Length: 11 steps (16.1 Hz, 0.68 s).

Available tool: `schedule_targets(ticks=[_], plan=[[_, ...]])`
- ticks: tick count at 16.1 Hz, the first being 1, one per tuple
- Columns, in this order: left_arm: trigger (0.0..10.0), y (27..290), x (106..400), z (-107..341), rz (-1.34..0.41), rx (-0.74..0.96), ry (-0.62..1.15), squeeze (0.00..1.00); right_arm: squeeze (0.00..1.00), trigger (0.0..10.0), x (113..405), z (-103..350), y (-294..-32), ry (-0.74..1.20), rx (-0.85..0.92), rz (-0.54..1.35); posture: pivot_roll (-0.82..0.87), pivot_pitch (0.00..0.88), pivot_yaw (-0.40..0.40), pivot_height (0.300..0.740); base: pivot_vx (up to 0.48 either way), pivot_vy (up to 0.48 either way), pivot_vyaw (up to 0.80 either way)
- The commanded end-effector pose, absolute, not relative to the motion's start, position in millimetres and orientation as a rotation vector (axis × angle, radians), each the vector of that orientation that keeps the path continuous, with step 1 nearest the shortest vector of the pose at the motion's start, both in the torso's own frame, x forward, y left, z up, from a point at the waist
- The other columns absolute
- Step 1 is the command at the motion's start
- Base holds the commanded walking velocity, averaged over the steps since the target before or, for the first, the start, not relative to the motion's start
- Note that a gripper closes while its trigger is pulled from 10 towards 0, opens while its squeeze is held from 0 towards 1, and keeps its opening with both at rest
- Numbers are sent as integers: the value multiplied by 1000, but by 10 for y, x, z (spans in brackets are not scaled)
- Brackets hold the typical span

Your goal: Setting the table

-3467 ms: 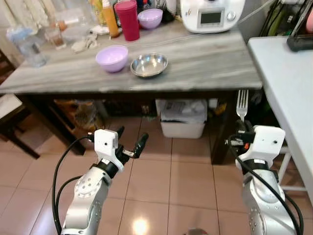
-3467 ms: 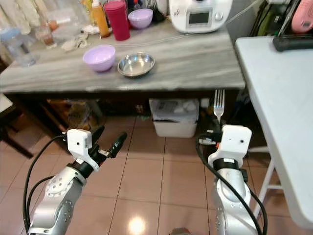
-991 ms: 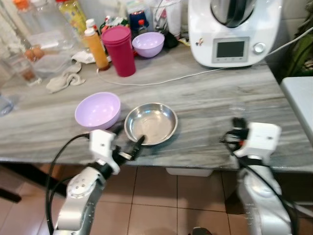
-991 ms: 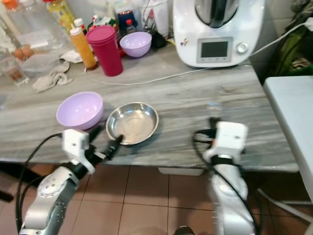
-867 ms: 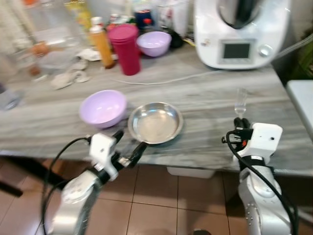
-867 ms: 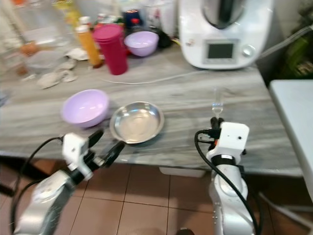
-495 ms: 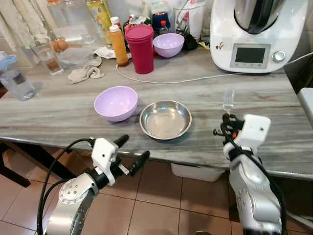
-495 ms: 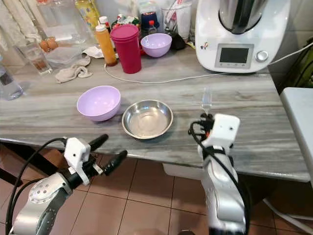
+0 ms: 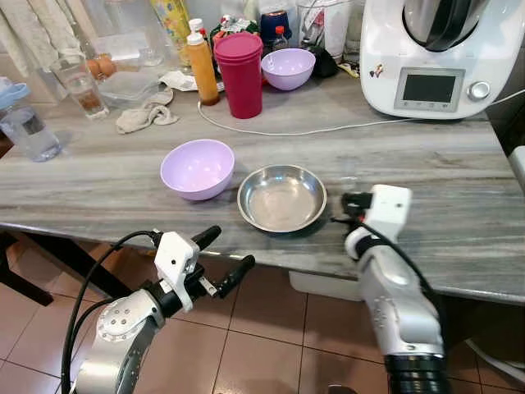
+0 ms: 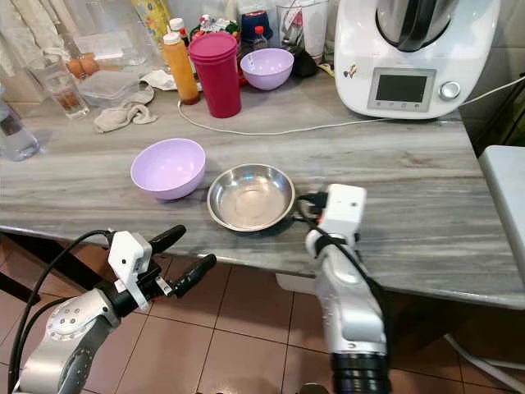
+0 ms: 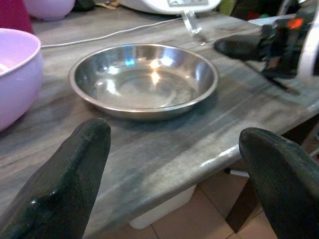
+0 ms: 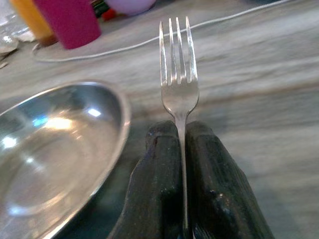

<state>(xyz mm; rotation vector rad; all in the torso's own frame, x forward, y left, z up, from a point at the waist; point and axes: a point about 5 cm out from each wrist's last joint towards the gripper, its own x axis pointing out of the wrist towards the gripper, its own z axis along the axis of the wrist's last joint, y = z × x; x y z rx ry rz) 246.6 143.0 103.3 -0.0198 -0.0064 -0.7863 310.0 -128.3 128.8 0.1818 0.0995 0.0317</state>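
Note:
A steel bowl [image 9: 281, 199] sits near the front edge of the grey marble table [image 9: 426, 176], with a lilac bowl [image 9: 197, 168] to its left. My right gripper [image 12: 179, 130] is shut on the handle of a metal fork [image 12: 178, 84]. It holds the fork low over the table just right of the steel bowl [image 12: 55, 164], tines pointing away from the wrist. In the left eye view the right gripper [image 9: 353, 205] hovers beside the bowl's rim. My left gripper [image 9: 217, 257] is open, in front of the table edge, facing the steel bowl [image 11: 143, 79].
At the back stand a pink tumbler [image 9: 244, 74], an orange bottle [image 9: 203, 70], a second lilac bowl [image 9: 288, 67] and a white kitchen machine [image 9: 435, 53] with its cable [image 9: 328, 130] across the table. A cloth [image 9: 143, 119], a glass [image 9: 82, 86] and a water bottle [image 9: 25, 131] are at the left.
My right gripper has moved left and down with the fork, from in front of the table edge to low beside the steel bowl. The left gripper has moved a short way level.

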Motion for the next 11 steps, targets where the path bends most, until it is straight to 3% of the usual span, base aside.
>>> schedule_targets(ticks=[1, 11], plan=[[10000, 1472, 2450, 1019, -788, -9, -4, 0, 0, 10000, 3116, 1288, -1205, 113, 177, 59, -253, 127, 105, 740, 0, 0, 0], [10000, 1357, 2431, 997, -854, -24, -12, 0, 0, 10000, 3243, 1178, -1206, 179, 201, 38, -256, 126, 106, 740, 0, 0, 0]])
